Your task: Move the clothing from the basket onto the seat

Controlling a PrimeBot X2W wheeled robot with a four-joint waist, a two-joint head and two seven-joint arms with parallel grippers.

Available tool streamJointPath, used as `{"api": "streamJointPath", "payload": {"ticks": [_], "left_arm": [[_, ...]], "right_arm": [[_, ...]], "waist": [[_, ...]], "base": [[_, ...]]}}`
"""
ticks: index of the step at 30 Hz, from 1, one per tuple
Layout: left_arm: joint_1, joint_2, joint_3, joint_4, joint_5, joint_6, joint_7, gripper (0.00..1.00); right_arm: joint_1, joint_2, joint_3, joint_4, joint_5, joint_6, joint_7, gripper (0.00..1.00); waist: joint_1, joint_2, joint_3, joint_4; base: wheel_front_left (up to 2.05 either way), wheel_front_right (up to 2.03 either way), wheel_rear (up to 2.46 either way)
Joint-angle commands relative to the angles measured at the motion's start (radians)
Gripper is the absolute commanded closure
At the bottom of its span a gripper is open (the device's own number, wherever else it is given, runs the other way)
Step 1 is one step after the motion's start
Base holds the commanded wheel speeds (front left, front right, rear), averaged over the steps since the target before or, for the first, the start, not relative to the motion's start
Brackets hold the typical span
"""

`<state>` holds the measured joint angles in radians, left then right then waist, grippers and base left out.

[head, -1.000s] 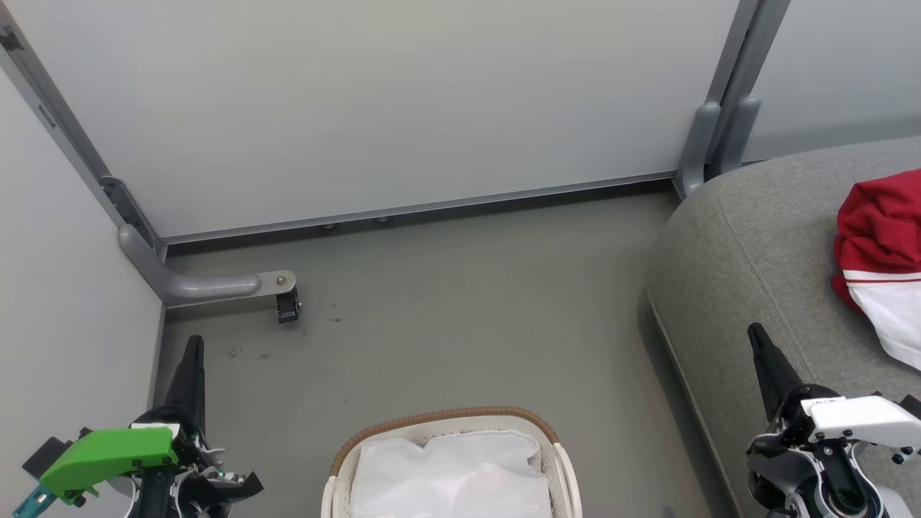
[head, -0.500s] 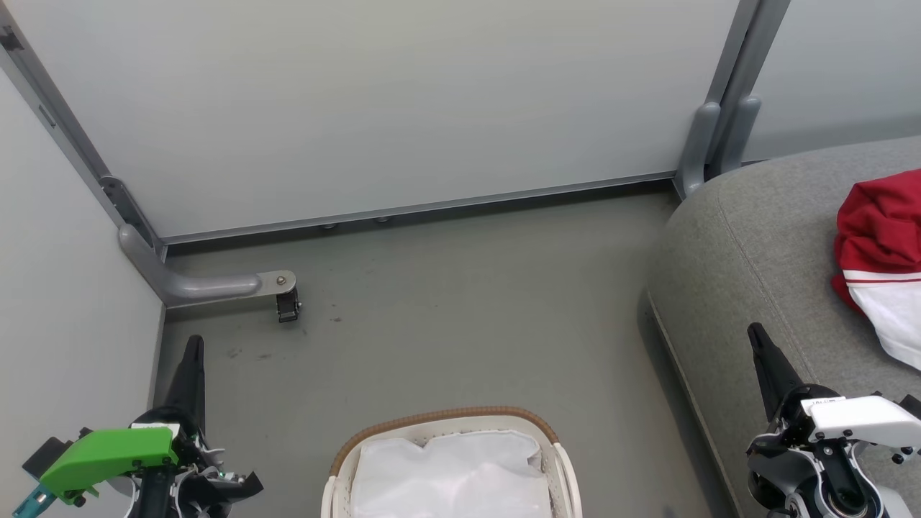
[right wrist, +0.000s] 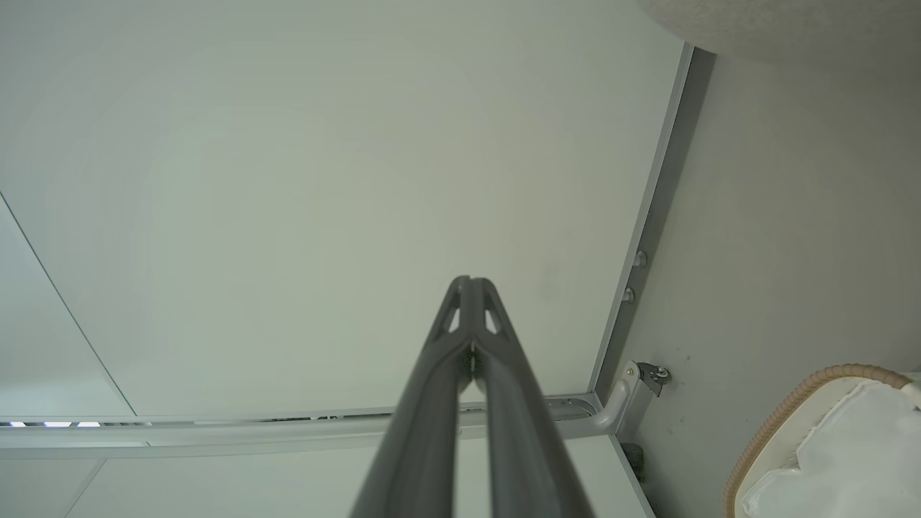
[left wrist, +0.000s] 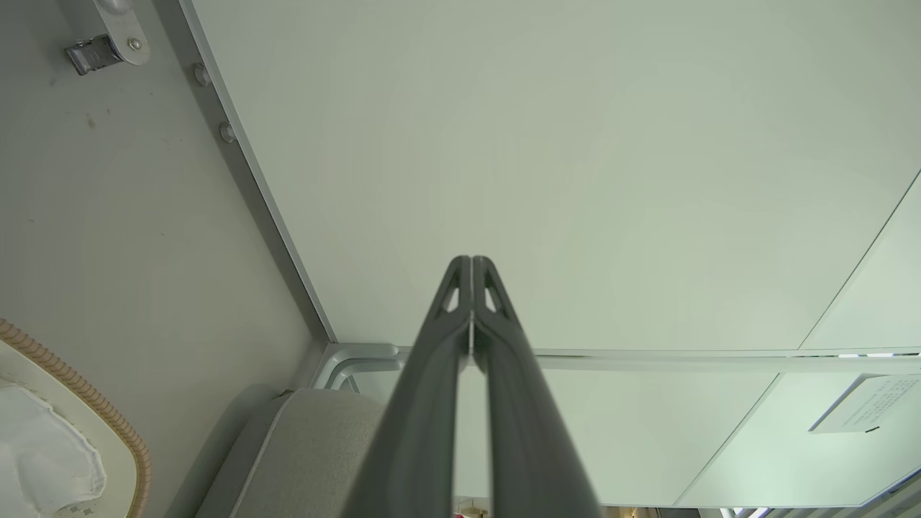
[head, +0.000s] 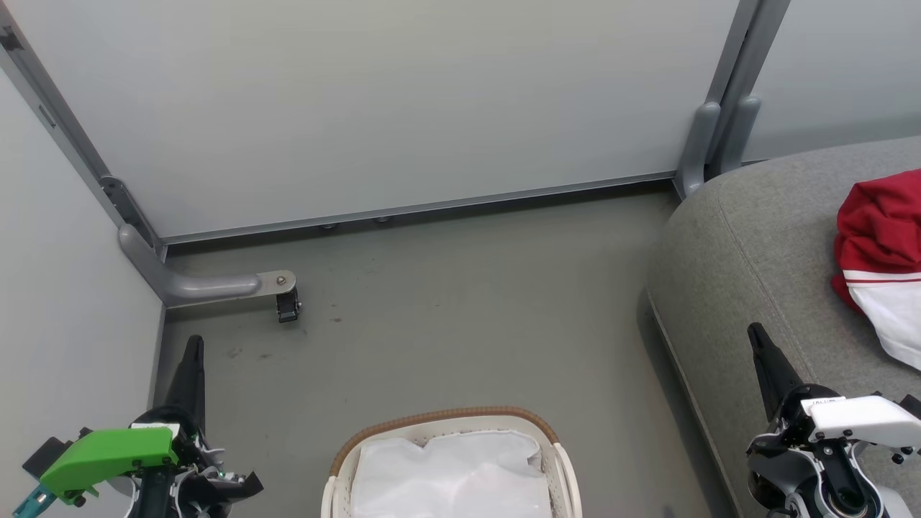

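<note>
The clothing (head: pixel 883 259), red with a white panel and a striped band, lies bunched on the grey seat (head: pixel 763 252) at the right edge of the head view. The basket (head: pixel 338 460), cream with a brown woven rim, stands on the floor at bottom centre holding its white liner (head: pixel 450 475). My left gripper (head: pixel 193 344) is at the lower left, shut and holding nothing, left of the basket. My right gripper (head: pixel 755 332) is at the lower right over the seat's front, shut and holding nothing, well short of the clothing. Both wrist views show closed fingers (left wrist: pixel 471 266) (right wrist: pixel 469 284) against the pale wall.
Pale partition walls (head: pixel 403 101) close off the back and left. A grey partition foot with a small black caster (head: pixel 288 308) juts onto the floor at the left. Another grey post (head: pixel 709 144) stands by the seat's back corner. Open grey floor (head: pixel 468 302) lies between basket and wall.
</note>
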<state>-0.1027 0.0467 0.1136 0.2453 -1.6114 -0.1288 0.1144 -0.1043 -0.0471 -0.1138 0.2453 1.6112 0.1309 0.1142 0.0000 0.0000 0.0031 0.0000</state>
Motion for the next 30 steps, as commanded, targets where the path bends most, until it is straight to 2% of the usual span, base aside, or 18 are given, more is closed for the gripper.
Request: {"api": "streamJointPath", "payload": {"ticks": [1, 30], "left_arm": [[-0.012, 0.007, 0.002, -0.002, -0.003, -0.005, 0.003, 1.00], [-0.012, 0.007, 0.002, -0.002, -0.003, -0.005, 0.003, 1.00]], "right_arm": [[-0.007, -0.006, -0.002, -0.004, 0.003, 0.000, 0.003, 1.00], [-0.007, -0.006, -0.002, -0.004, 0.003, 0.000, 0.003, 1.00]], "waist": [[0.0000, 0.0000, 0.000, 0.000], [0.0000, 0.0000, 0.000, 0.000]], "base": [[0.00, 0.00, 0.00], [0.00, 0.00, 0.00]]}}
